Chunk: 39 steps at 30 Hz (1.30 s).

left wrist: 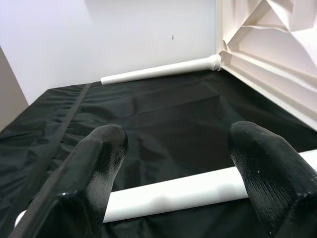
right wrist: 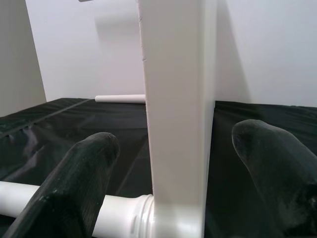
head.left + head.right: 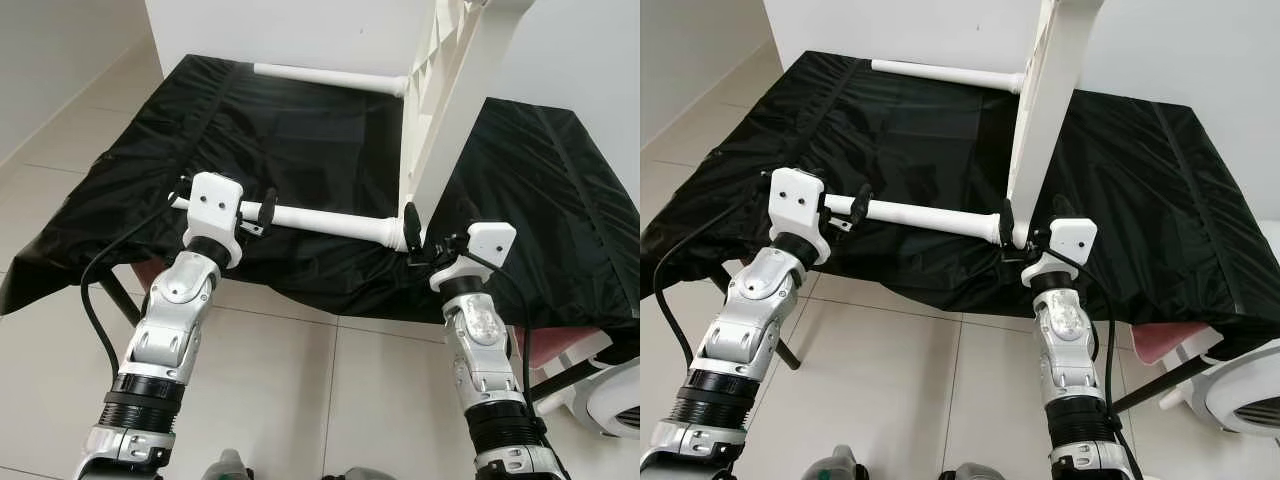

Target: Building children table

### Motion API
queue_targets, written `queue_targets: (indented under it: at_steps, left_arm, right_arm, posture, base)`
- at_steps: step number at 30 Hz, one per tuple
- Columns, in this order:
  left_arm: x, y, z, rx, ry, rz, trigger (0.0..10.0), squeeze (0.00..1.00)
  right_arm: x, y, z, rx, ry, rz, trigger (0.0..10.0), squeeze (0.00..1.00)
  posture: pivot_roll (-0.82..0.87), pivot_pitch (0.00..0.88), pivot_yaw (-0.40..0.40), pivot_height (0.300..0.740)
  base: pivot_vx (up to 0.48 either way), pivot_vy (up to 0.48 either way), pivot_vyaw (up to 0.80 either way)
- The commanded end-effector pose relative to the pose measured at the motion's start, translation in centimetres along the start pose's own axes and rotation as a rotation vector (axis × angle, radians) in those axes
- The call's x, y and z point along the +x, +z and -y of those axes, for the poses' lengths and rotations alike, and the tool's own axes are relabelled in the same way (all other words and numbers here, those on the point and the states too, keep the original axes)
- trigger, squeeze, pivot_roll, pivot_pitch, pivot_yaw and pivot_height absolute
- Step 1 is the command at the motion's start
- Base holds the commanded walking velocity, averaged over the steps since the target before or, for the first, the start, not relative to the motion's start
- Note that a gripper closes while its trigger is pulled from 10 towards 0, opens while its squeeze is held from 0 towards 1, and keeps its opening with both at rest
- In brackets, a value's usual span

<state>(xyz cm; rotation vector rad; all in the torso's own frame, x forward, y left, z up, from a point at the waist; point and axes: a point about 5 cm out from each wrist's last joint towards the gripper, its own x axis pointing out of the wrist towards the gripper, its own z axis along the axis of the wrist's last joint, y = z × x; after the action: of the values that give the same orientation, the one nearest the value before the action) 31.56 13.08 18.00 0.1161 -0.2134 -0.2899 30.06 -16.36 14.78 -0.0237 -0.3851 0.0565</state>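
Left gripper [image 3: 262, 212] fingers wide astride near leg [image 3: 320, 221]; right gripper [image 3: 418, 238] fingers wide astride tabletop [image 3: 440, 110]; black cloth [image 3: 300, 130] beneath.

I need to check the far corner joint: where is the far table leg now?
In the eye views the far leg lies across the back of the black cloth, by the wall, its right end joined to the upright tabletop.

You have bright, even daylight with no blur in the head views. The black cloth [image 3: 300, 130] shows soft sheen along its folds. Beside the white table panel [image 2: 178, 114], the near black fingertips [image 2: 74, 183] in both wrist views are soft, out of focus.
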Motion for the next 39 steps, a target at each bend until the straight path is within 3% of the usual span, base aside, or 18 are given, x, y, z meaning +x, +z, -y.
queue_targets:
  at_steps: [1, 3, 14, 21, 39]
  left_arm:
    - [0.0, 0.1, 0.2, -0.022, -0.021, -0.002, 10.0, 0.0]
    - [0.0, -0.5, 0.3, -0.057, -0.028, -0.029, 10.0, 0.0]
    - [0.1, -0.8, 1.5, -0.085, -0.061, -0.008, 10.0, 0.0]
    - [0.7, -0.7, 1.7, -0.042, -0.085, -0.01, 10.0, 0.0]
    - [0.3, -0.9, 1.5, 0.049, -0.102, -0.012, 10.0, 0.0]
  right_arm:
    - [-0.1, 0.0, -0.1, 0.008, -0.003, -0.003, 10.0, 0.0]
    - [-0.2, 0.0, -0.2, 0.007, -0.002, -0.005, 10.0, 0.0]
    - [-0.2, -0.3, -0.1, -0.004, 0.007, -0.016, 10.0, 0.0]
    - [0.3, -0.2, 0.2, -0.01, -0.007, -0.009, 10.0, 0.0]
    - [-0.5, -0.7, 0.4, -0.018, -0.022, -0.032, 10.0, 0.0]
  posture:
    - [0.0, 0.0, -0.014, 0.74]
    - [0.0, 0.0, -0.012, 0.74]
    - [-0.01, 0.0, -0.012, 0.74]
    - [-0.01, 0.0, -0.004, 0.74]
    - [-0.01, 0.0, -0.001, 0.74]
  base:
    - [0.0, 0.0, 0.0]
    - [0.0, 0.0, 0.0]
    - [0.0, 0.0, 0.0]
    - [0.0, 0.0, 0.0]
    - [0.0, 0.0, 0.0]
